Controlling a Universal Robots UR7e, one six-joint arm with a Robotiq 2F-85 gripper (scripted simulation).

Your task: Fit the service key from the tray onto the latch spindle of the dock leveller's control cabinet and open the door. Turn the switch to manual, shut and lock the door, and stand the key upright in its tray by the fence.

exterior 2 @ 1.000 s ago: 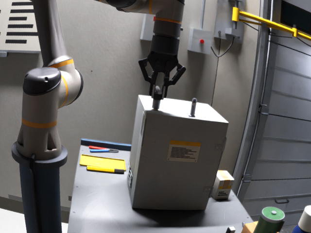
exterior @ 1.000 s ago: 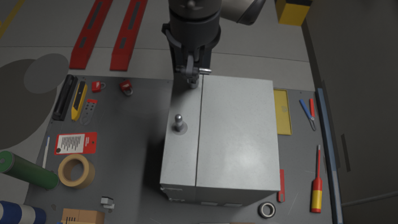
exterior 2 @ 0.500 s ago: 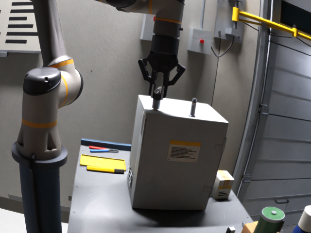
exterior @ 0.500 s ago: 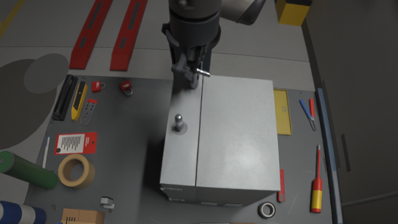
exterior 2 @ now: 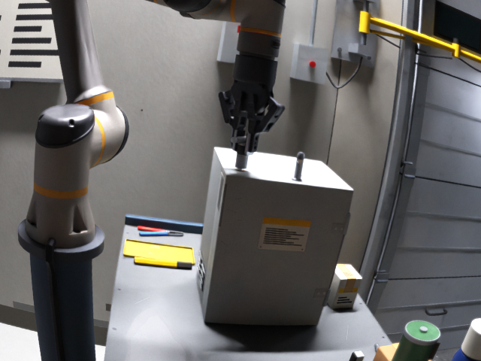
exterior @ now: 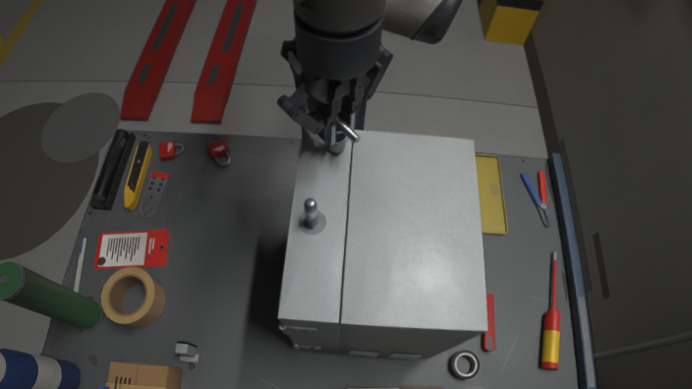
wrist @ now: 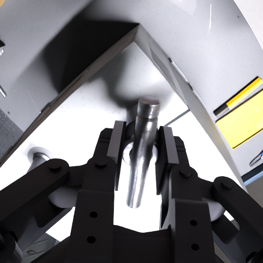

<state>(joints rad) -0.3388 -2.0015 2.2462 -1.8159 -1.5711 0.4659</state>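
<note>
The service key [exterior: 339, 137] [exterior 2: 241, 159] [wrist: 142, 147], a steel T-handled socket, stands on the cabinet top at its far edge, held by my closed gripper [exterior: 330, 128] [exterior 2: 244, 145] [wrist: 141, 144] from above. Its crossbar [exterior: 349, 131] points toward the yellow tray side. The grey control cabinet [exterior: 383, 236] [exterior 2: 272, 241] stands upright with its door facing left, door seam closed. A second steel post [exterior: 310, 212] [exterior 2: 298, 166] stands upright on the narrow strip of the cabinet top. The yellow key tray [exterior: 491, 194] [exterior 2: 159, 250] [wrist: 241, 122] lies empty on the table beside the cabinet, near the blue fence [exterior: 570, 255] [exterior 2: 163, 223].
Behind the cabinet are two red floor rails [exterior: 191, 54]. Left of it lie padlocks [exterior: 219, 151], a knife [exterior: 137, 174], a tag [exterior: 131, 249], tape [exterior: 132, 296] and a green roll [exterior: 49, 297]. Pliers [exterior: 538, 196] and a screwdriver [exterior: 551, 319] lie by the fence.
</note>
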